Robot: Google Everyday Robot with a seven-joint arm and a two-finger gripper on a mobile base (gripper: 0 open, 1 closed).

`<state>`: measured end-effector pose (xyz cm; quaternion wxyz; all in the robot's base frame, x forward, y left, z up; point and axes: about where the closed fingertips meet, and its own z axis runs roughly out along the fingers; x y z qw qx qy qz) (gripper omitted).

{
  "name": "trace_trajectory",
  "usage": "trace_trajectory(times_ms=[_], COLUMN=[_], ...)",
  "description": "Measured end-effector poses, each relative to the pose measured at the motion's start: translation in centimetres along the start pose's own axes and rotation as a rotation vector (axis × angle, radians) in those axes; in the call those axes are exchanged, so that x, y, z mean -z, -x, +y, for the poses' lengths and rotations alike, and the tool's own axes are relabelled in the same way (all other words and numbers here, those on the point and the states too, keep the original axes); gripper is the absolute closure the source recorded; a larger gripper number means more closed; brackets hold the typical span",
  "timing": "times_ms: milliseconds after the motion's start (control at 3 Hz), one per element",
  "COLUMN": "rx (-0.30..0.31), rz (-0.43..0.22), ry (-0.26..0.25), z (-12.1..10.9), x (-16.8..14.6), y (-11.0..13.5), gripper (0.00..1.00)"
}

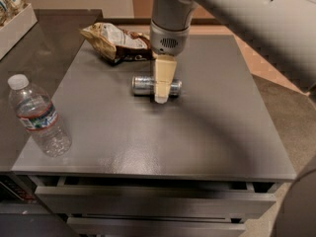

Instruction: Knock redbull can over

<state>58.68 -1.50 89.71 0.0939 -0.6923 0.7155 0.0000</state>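
The redbull can (144,85) lies on its side on the grey table top (158,132), its length running left to right, near the middle of the far half. My gripper (163,83) hangs straight down from the arm and sits directly in front of and over the can's right part, its cream-coloured fingers (163,78) crossing the can. The can's right end shows just past the fingers.
A clear water bottle (38,117) with a white cap stands at the table's left front edge. A crumpled snack bag (114,42) lies at the far left of the table. A white box (12,19) stands further left on a darker counter. Drawers sit below the table front.
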Motion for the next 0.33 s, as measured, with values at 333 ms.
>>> trace_trajectory(times_ms=[333], rx=[0.000], rz=[0.000], ry=[0.000], z=[0.00], x=[0.00], y=[0.00], gripper=[0.00])
